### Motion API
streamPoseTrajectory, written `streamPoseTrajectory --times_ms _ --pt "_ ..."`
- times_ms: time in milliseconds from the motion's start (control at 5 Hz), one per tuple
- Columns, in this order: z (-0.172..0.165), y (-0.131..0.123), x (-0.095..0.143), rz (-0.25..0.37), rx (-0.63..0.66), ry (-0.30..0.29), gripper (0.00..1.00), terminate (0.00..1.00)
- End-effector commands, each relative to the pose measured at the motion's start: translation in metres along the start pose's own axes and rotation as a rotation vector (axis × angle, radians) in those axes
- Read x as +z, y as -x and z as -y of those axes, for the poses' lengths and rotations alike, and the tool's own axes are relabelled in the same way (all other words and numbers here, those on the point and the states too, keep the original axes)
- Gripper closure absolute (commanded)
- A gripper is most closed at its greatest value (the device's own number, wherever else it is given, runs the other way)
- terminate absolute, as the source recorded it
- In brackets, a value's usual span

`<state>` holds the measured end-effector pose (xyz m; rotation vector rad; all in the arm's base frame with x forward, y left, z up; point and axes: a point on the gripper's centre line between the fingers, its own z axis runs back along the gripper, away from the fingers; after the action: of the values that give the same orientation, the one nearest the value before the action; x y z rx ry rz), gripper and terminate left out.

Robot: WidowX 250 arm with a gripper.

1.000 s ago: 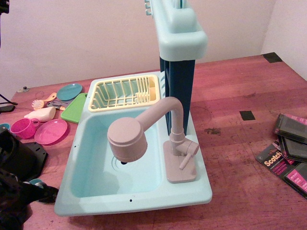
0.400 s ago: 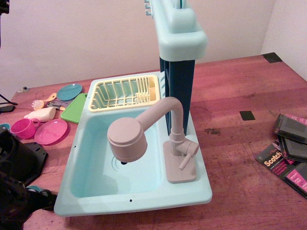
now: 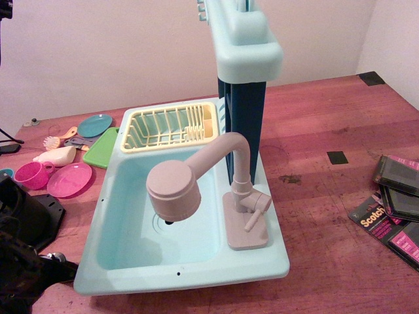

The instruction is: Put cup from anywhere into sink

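Note:
The pale aqua sink (image 3: 124,252) stands mid-table, with a rectangular basin, a beige faucet (image 3: 196,176) over it and a yellow dish rack (image 3: 170,125) behind. My gripper (image 3: 46,269) is a dark shape at the bottom left, low over the table just left of the sink's front left corner. Its fingers are too dark and cropped to tell whether they are open or shut. The small turquoise cup does not show; the spot where it stood is covered by the gripper. The basin holds nothing.
Left of the sink lie a pink cup with a handle (image 3: 33,174), a pink plate (image 3: 69,179), a green tray (image 3: 103,148), a teal plate (image 3: 95,124) and a brush (image 3: 57,139). A turquoise sliver (image 3: 5,173) shows at the left edge. Black packets (image 3: 393,209) lie at the right.
The gripper has sunk lower and shifted slightly left beside the sink's front left corner. The turquoise rim seen beside it earlier no longer shows.

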<state>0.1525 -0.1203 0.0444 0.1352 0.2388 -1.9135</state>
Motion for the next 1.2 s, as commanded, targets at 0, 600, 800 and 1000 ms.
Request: streamPoseTrajectory --times_ms 0,600,800,1000 --pt "-0.003 0.012 0.013 -0.013 0.012 -0.032 1.00 0.00" --pt "0.023 0.058 0.101 -0.099 0.018 -0.037 1.00 0.00" --pt "0.012 0.082 0.125 -0.140 -0.034 -0.027 1.00 0.00" --pt "-0.022 0.113 0.143 -0.186 -0.110 -0.047 1.00 0.00"
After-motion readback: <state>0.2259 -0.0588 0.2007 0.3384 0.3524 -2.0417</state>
